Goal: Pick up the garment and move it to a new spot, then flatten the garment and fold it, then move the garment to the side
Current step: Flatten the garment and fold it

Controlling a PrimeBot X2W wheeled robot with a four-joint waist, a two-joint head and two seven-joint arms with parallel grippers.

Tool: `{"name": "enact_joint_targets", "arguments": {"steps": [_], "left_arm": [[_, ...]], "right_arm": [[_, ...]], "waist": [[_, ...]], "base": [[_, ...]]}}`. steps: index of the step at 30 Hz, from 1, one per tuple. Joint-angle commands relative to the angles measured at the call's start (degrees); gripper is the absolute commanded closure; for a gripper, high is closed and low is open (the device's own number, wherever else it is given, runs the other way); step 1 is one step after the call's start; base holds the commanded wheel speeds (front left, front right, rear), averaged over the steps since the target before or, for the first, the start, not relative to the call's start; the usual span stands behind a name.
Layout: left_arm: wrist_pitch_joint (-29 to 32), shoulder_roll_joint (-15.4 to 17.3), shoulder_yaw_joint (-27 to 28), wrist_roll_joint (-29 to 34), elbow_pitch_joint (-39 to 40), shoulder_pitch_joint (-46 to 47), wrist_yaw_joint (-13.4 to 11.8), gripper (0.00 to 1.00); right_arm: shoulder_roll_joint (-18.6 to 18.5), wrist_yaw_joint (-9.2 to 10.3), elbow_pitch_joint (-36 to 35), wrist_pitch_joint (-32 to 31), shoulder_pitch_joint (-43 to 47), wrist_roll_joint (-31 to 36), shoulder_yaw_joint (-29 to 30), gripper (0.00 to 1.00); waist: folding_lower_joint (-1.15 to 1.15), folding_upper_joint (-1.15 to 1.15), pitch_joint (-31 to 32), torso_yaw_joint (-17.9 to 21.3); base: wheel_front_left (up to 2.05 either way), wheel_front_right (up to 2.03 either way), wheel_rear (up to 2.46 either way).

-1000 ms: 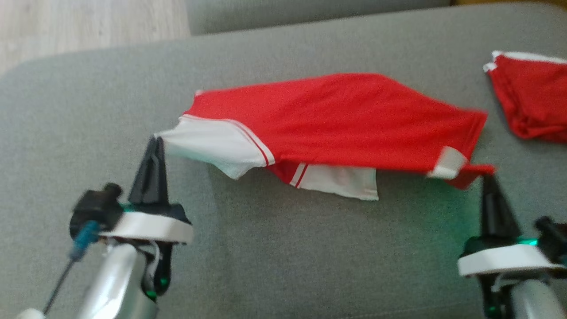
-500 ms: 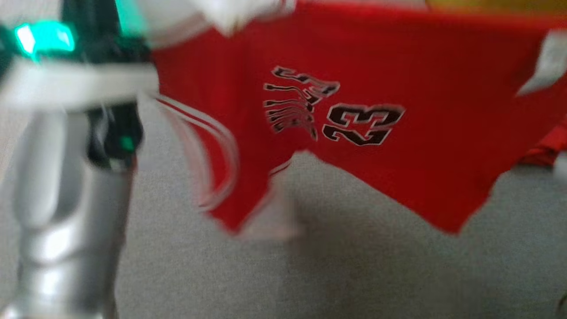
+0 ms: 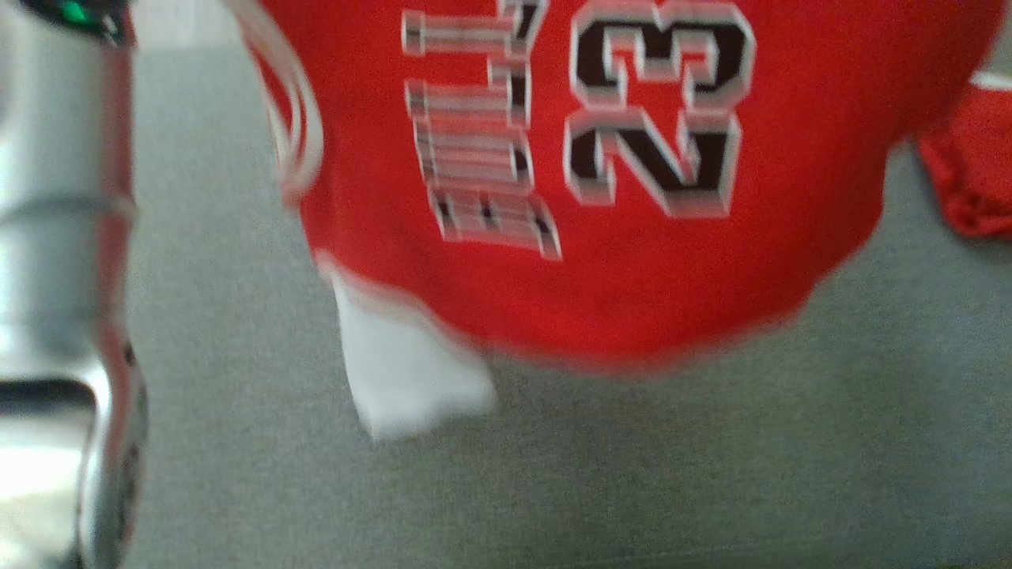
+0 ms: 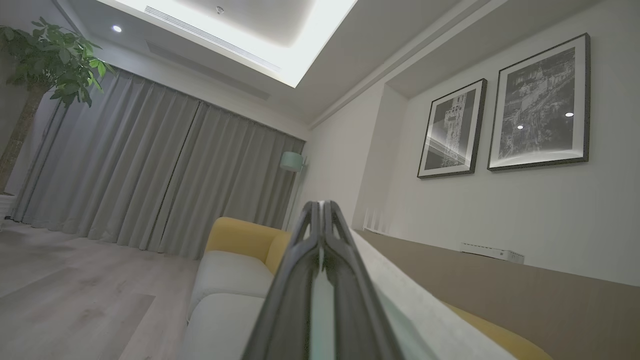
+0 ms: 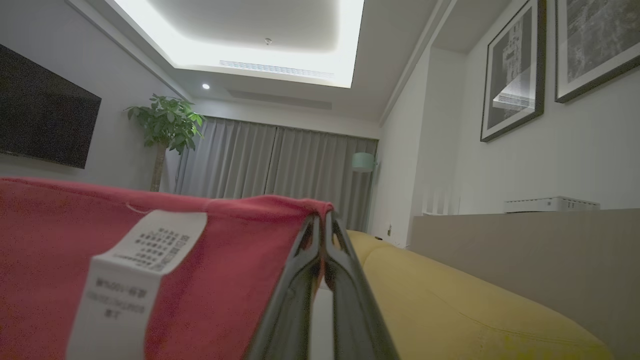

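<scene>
The right claw point(image 5: 322, 217) is clenched on the red edge of the garment point(image 3: 632, 276), beside its care label point(image 5: 135, 280). The left claw point(image 4: 320, 206) pinches its white edge. The garment hangs spread over the grey sofa seat point(image 3: 711, 474), with another red cloth point(image 3: 968, 174) beyond it.

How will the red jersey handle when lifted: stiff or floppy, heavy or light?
Likely floppy: the red jersey hangs in a sagging curve, its white sleeve dangling below. Probably light for its size: the right gripper carries it by a thin pinch of edge.
</scene>
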State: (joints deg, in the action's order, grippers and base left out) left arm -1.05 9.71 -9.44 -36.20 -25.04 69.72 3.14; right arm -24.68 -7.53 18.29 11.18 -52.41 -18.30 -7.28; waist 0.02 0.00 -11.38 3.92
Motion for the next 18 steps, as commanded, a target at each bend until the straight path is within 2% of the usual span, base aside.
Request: {"name": "enact_joint_targets", "arguments": {"steps": [1,6,10,14,18], "left_arm": [[-0.9,2.7,0.7,0.8,-0.1,5.6,0.6,1.0],[-6.1,2.7,-0.6,2.4,-6.7,15.3,2.6,1.0],[-9.0,2.8,-1.2,1.4,-8.4,19.8,3.7,1.0],[-9.1,4.1,-2.6,-0.9,-7.6,16.4,4.2,1.0],[-8.7,6.2,-4.3,-3.3,-4.0,6.2,4.3,1.0]], "right_arm": [[-0.5,0.04,0.6,1.0,-4.4,-0.7,-1.3,1.0],[-0.7,0.04,7.9,3.5,-15.8,-0.4,-4.2,1.0],[-1.7,0.04,7.0,3.8,-21.1,1.1,-3.0,1.0],[-2.7,0.04,6.3,3.8,-19.0,1.4,-3.7,1.0],[-4.0,0.04,7.1,3.8,-13.0,0.7,-5.1,1.0]], "waist": [[-0.02,0.0,-6.0,-0.3],[-0.02,0.0,-10.5,-0.7],[-0.02,0.0,-12.6,-1.7],[-0.02,0.0,-14.3,-3.0],[-0.02,0.0,-15.6,-4.4]], "base": [[0.0,0.0,0.0],[0.0,0.0,0.0],[0.0,0.0,0.0],[0.0,0.0,0.0],[0.0,0.0,0.0]]}}
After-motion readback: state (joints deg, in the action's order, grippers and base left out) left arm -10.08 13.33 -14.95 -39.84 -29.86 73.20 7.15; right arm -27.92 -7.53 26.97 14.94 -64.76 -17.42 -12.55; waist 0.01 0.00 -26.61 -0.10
